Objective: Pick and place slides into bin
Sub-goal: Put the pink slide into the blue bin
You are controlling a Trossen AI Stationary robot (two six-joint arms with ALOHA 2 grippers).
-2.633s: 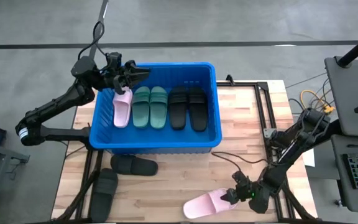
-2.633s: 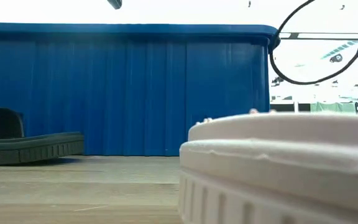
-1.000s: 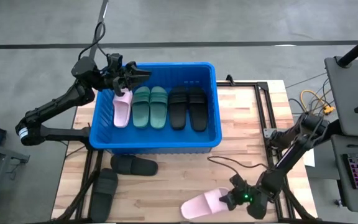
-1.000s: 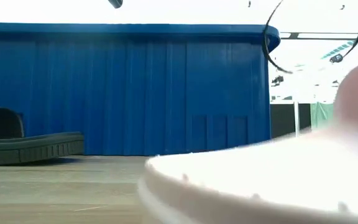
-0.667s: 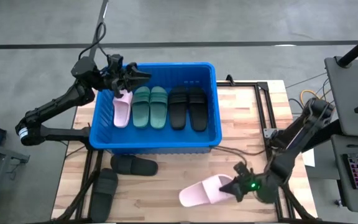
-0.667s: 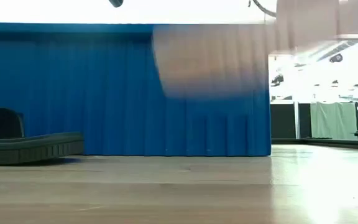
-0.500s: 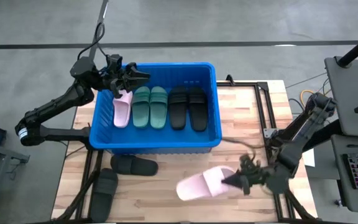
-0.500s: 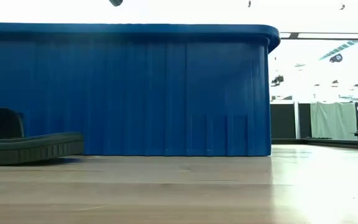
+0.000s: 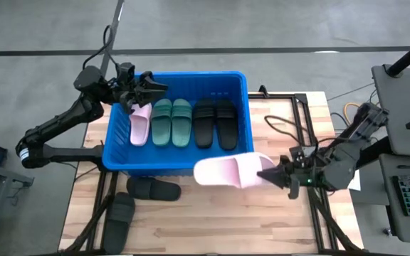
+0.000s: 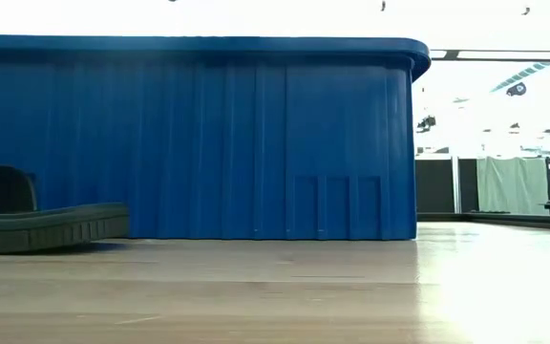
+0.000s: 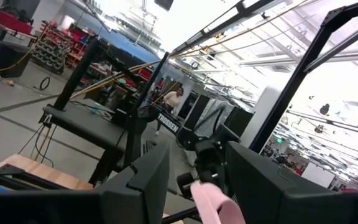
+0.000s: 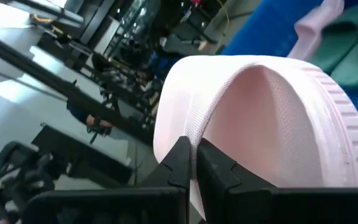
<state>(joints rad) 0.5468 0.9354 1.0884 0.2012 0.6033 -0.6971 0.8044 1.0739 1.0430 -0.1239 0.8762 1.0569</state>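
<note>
The right gripper, pinched tight on the strap edge, carries a pale pink foam slide just over the blue bin's near rim. It looks light, soft, bendable; the strap suits gripping. The left gripper hangs half-open over the bin's far corner.

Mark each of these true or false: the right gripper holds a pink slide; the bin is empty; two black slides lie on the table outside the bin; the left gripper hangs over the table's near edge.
1. The right gripper holds a pink slide. True.
2. The bin is empty. False: it holds five slides.
3. Two black slides lie on the table outside the bin. True.
4. The left gripper hangs over the table's near edge. False: it is at the bin's far left corner.
</note>
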